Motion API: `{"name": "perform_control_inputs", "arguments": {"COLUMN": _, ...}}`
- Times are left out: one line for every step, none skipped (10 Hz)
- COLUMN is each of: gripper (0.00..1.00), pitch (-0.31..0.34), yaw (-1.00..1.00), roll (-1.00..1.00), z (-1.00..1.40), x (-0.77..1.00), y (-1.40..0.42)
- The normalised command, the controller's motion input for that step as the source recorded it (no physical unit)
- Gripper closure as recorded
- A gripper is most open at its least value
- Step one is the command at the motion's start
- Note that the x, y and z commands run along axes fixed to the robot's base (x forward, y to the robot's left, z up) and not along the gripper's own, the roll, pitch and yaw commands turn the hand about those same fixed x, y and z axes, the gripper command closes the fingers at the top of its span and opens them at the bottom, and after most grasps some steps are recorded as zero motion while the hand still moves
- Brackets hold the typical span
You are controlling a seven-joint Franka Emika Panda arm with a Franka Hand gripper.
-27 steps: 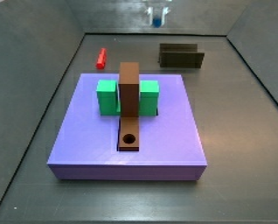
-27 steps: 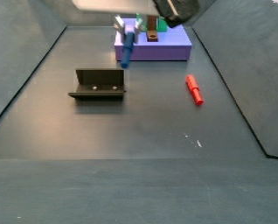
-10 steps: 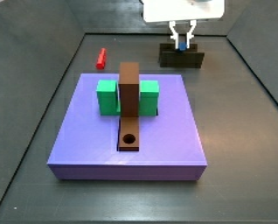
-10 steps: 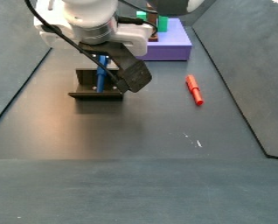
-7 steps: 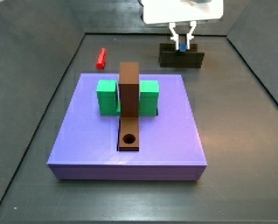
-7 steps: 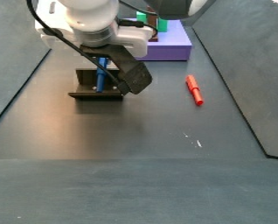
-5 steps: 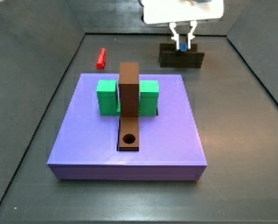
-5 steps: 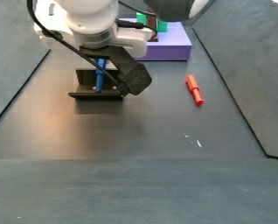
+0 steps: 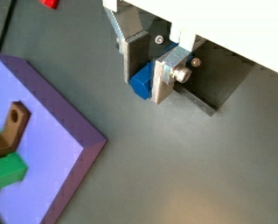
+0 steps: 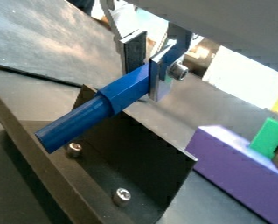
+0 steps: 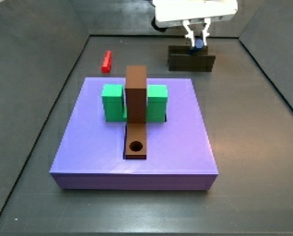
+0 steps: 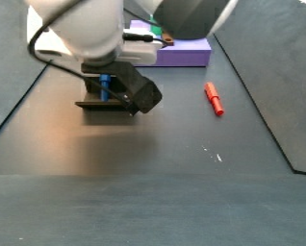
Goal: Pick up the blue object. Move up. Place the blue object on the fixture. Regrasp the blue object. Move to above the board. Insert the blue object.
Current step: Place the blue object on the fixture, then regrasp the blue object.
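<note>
The blue object [image 10: 93, 108], a slim peg with a squared end, slants down into the dark fixture [image 10: 128, 171], its low tip near the fixture's floor. My gripper [image 10: 148, 75] is shut on its upper end, a silver finger on each side. In a wrist view the blue end [image 9: 141, 85] shows between the pads beside the fixture [image 9: 226, 81]. A side view shows the gripper [image 11: 196, 41] over the fixture [image 11: 193, 61] at the back right. The brown board [image 11: 136, 109] lies on the purple slab, its hole [image 11: 136, 146] near the front.
The purple slab [image 11: 174, 159] carries green blocks [image 11: 112, 101] on both sides of the board. A red peg [image 11: 106, 61] lies on the floor at the back left, left of the fixture [image 12: 107, 102]. Dark walls enclose the floor.
The gripper came from high up down to the fixture with the blue object. In the last half second the wrist has shifted slightly sideways over the fixture.
</note>
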Motion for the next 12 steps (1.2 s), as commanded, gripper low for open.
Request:
{"name": "perform_control_inputs", "arguments": {"gripper": 1.0, "pitch": -0.023, "yaw": 0.0, "roll": -0.31, "z": -0.08, "x": 0.0, "y": 0.0}}
{"name": "perform_control_inputs", "arguments": {"gripper": 1.0, "pitch": -0.04, "yaw": -0.03, "roll": -0.1, "z": -0.06, "x": -0.02, "y": 0.0}}
{"name": "perform_control_inputs", "arguments": {"gripper": 1.0, "pitch": -0.006, "yaw": -0.08, "roll": -0.04, "z": -0.03, "x": -0.02, "y": 0.0}}
{"name": "perform_control_inputs", "arguments": {"gripper": 1.0, "pitch": 0.0, "yaw": -0.07, "roll": 0.0, "z": -0.04, "x": 0.0, "y": 0.0}}
{"name": "perform_control_inputs", "arguments": {"gripper": 1.0, "pitch": 0.0, "yaw": -0.07, "roll": 0.0, "z": -0.08, "x": 0.0, "y": 0.0}}
{"name": "perform_control_inputs", "arguments": {"gripper": 1.0, "pitch": 0.0, "yaw": -0.06, "roll": 0.0, "z": -0.13, "x": 0.0, "y": 0.0}}
{"name": "perform_control_inputs", "arguments": {"gripper": 1.0, "pitch": 0.0, "yaw": -0.06, "roll": 0.0, "z": -0.12, "x": 0.0, "y": 0.0}}
{"name": "perform_control_inputs", "arguments": {"gripper": 1.0, "pitch": 0.017, "yaw": -0.03, "roll": 0.0, "z": -0.01, "x": 0.03, "y": 0.0}}
{"name": "perform_control_inputs", "arguments": {"gripper": 1.0, "pitch": 0.0, "yaw": 0.0, "roll": 0.0, "z": 0.0, "x": 0.0, "y": 0.0}}
{"name": "perform_control_inputs", "arguments": {"gripper": 0.0, "pitch": 0.0, "yaw": 0.0, "roll": 0.0, "z": 0.0, "x": 0.0, "y": 0.0}}
{"name": "perform_control_inputs", "arguments": {"gripper": 0.0, "pitch": 0.0, "yaw": -0.09, "roll": 0.34, "z": 0.09, "x": -0.11, "y": -0.03}}
{"name": "perform_control_inputs", "arguments": {"gripper": 0.0, "pitch": 0.0, "yaw": -0.01, "roll": 0.35, "z": 0.29, "x": -0.07, "y": -0.12}}
